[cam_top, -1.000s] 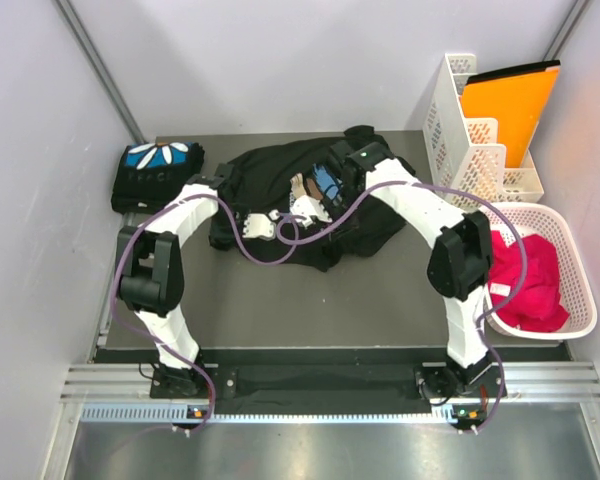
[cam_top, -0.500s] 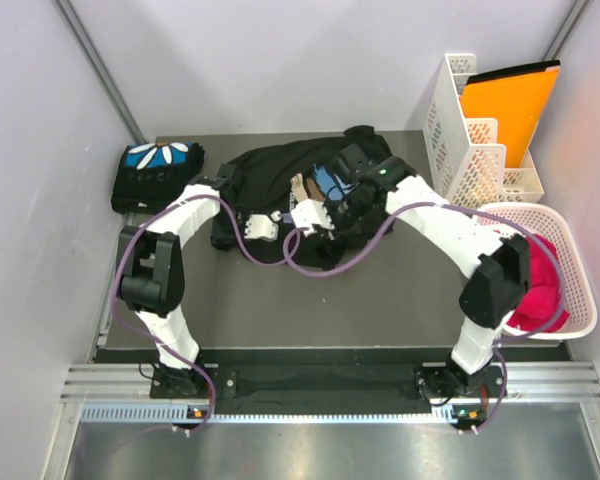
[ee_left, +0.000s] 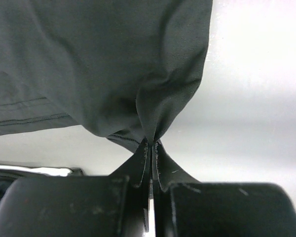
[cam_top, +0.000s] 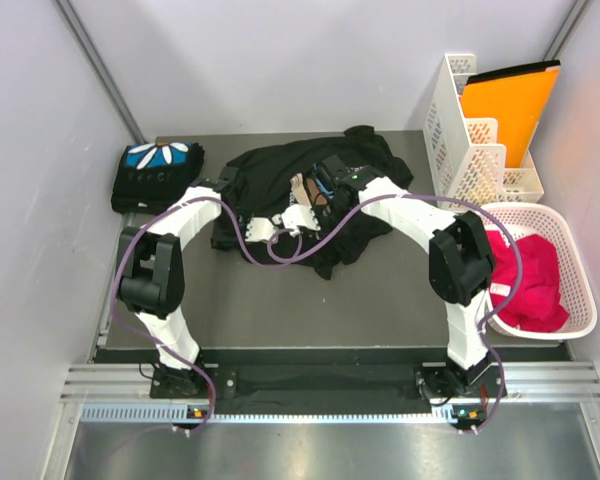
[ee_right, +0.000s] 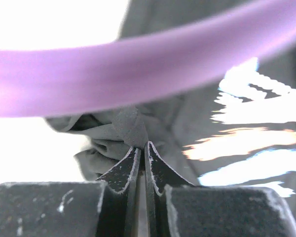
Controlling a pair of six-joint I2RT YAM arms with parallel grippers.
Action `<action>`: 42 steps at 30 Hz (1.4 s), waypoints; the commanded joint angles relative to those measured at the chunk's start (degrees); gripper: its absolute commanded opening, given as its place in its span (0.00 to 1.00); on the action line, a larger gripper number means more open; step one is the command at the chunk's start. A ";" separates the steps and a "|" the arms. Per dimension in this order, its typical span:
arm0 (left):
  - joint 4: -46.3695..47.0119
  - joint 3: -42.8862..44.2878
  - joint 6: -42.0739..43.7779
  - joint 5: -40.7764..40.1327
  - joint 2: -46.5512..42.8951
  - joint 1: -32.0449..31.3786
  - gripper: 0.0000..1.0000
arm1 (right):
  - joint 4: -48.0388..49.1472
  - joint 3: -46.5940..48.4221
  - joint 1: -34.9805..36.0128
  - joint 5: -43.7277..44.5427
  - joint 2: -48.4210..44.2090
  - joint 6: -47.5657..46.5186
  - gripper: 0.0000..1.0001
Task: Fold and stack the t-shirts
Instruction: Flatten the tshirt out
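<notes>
While the table carries both shirts, the loose shirt lies bunched mid-table toward the far edge, black, w/ its print half buried. Folded shirt sits far left, blue-and-white side up, close beside it. Left gripper is pinched tight on a fold of plain cloth. Right gripper is pinched tight on a wad just beside the print. Step looks like spreading the loose shirt flat. To do it well, I'd judge: lift both pinches together, pull apart left & right til cloth goes taut, then lay it toward the near side. Pinches sit close, so one may hold 2 layers; check before dragging.
</notes>
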 commanded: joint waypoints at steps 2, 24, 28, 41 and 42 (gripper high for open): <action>-0.46 -0.20 -0.60 1.54 -2.19 -0.22 0.00 | 10.35 2.24 -0.03 1.77 -2.92 2.70 0.05; -0.02 1.47 -1.74 2.42 0.62 -0.48 0.00 | 7.64 -9.26 -2.58 -1.20 -8.54 10.27 0.40; -0.11 2.26 -1.31 2.16 1.15 -0.75 0.00 | 5.71 -9.10 -2.40 -4.11 -8.19 9.83 0.44; -1.07 4.55 -1.39 1.89 3.26 -0.83 0.00 | 8.16 0.04 -0.56 -2.79 -0.46 10.44 0.46; -1.07 4.55 -1.39 1.81 3.35 -0.83 0.00 | 8.34 0.48 -0.47 -2.88 0.41 10.44 0.46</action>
